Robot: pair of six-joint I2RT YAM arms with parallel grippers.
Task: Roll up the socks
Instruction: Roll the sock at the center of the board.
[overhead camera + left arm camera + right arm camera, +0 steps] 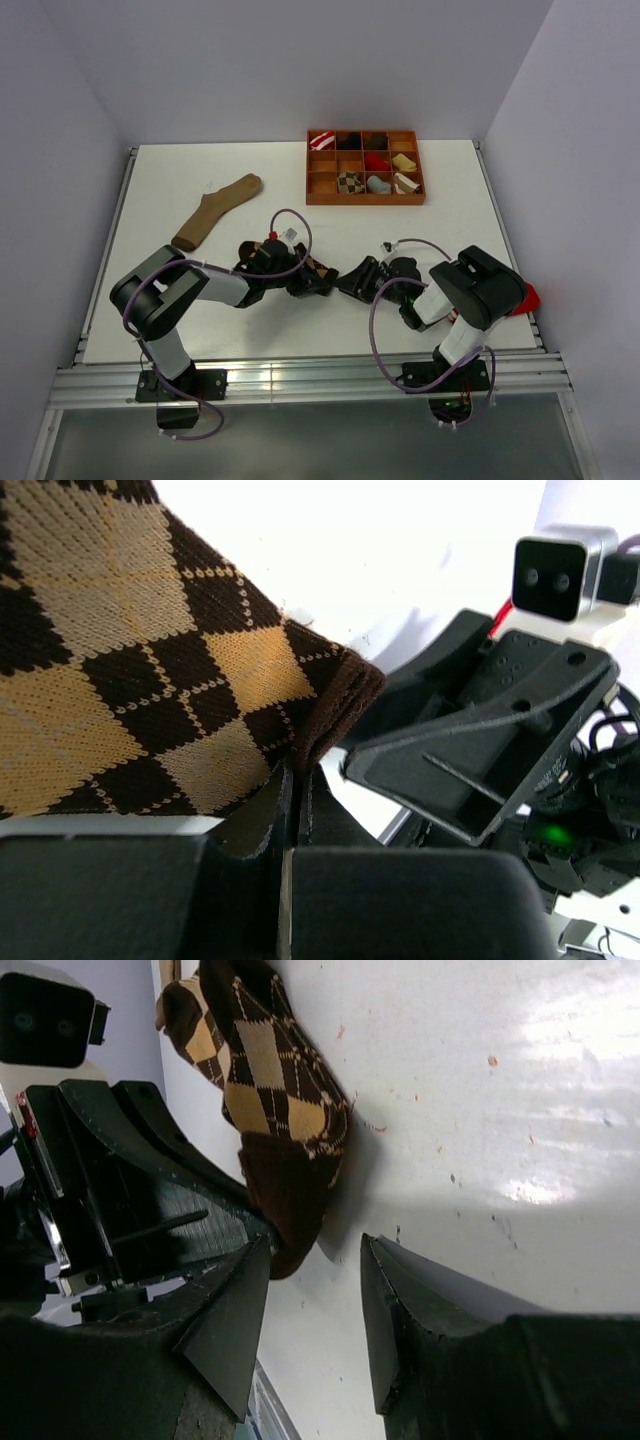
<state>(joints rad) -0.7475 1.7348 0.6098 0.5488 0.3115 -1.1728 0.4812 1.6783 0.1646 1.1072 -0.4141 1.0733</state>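
Observation:
A dark brown argyle sock (130, 670) with tan diamonds lies on the white table. Its plain brown cuff (335, 705) is pinched between the shut fingers of my left gripper (297, 780). From above, the sock (317, 267) lies stretched out and bent under the left gripper (322, 284), at the table's middle front. My right gripper (315, 1250) faces it from the right, open, with nothing between its fingers. Its left fingertip (258, 1252) sits just beside the cuff (290, 1200). In the top view the right gripper (346, 284) is almost tip to tip with the left.
A long plain tan sock (215, 210) lies at the back left. A wooden compartment tray (308, 170) at the back right holds several rolled socks. Something red (527, 297) sits at the table's right edge behind the right arm.

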